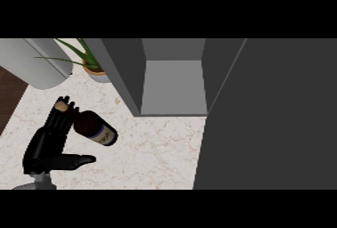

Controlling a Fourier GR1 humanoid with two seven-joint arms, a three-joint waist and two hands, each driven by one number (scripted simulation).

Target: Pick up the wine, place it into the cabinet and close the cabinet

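Fingers of left hand straight, holding nothing, lying along the wine bottle.
Bottle stands upright on table just right of fingers; thumb splayed below it, likely lining up a wrap grasp. Cabinet stands open beyond, up-right.

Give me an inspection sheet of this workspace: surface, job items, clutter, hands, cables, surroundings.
Surface: pale marbled counter.
Job's things: wine bottle standing upright on the counter beside the left hand; cabinet open, its door swung out at the right, inside shows nothing.
Clutter: potted plant behind the bottle.
Hands: left hand open, fingers straight alongside the bottle; right hand not in view.
Cables: nothing seen.
Surroundings: grey cylinder at top left; dark floor past the counter's left edge.
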